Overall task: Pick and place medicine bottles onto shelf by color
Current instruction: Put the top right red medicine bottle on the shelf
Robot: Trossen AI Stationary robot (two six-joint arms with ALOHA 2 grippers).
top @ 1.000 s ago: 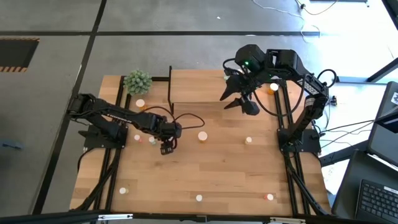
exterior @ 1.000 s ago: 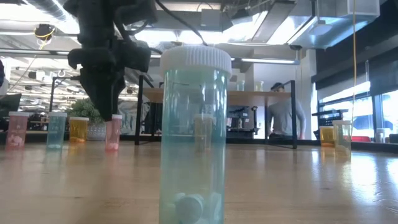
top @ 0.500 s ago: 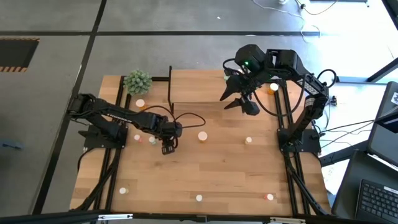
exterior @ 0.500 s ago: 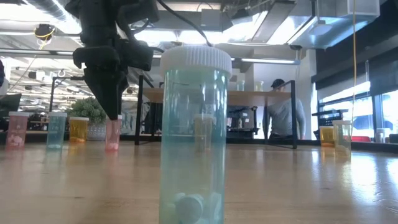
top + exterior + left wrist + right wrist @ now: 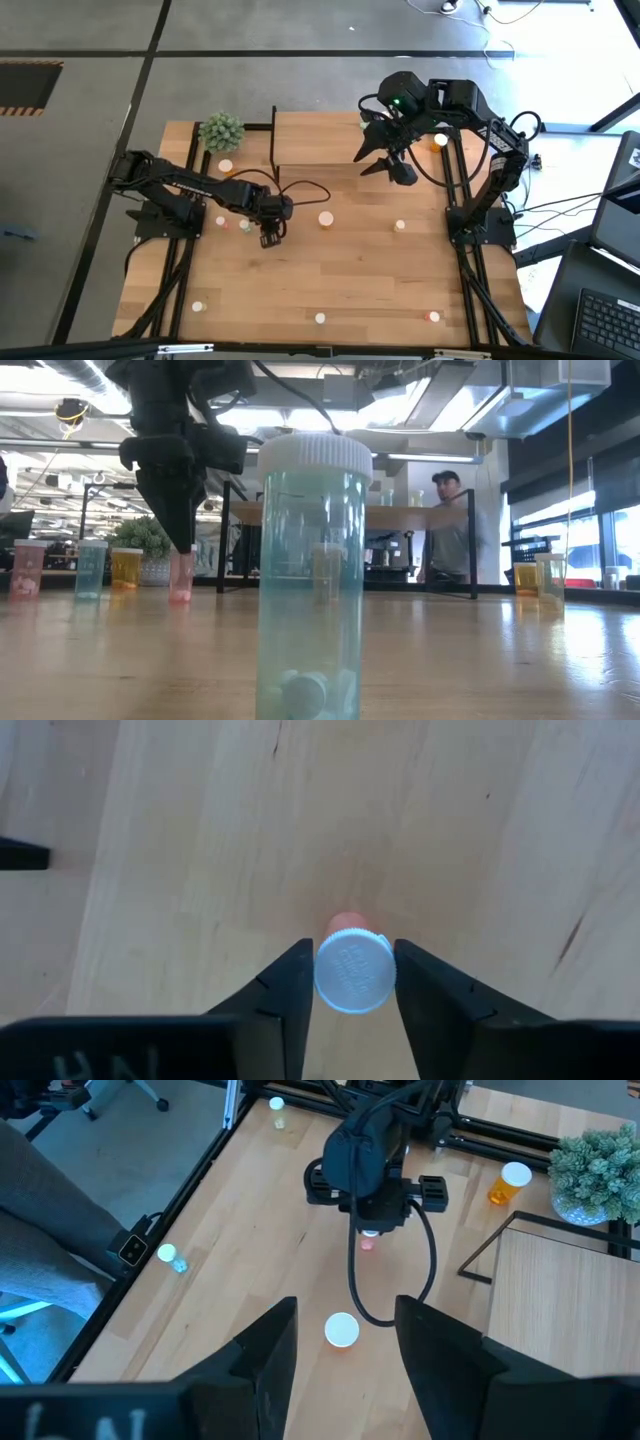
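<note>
A small pink-red bottle with a pale ribbed cap stands upright on the bare tabletop, left of centre, with the left gripper directly over it. The two dark fingers flank the cap at either side, pressing against or nearly against it; whether the grip is firm cannot be told. From table height, the gripper covers the bottle's cap and only the pink body shows below. The right gripper hangs over the shelf at the table's far side, its fingers parted and empty.

In the overhead view about ten other bottles are scattered over the table, most showing only as pale caps, so their colours are hard to tell. An orange one stands just right of the left gripper. A pale blue-green bottle looms close to the table-level camera, its base cut off. One potted plant sits at the far left; one person stands in the room beyond.
</note>
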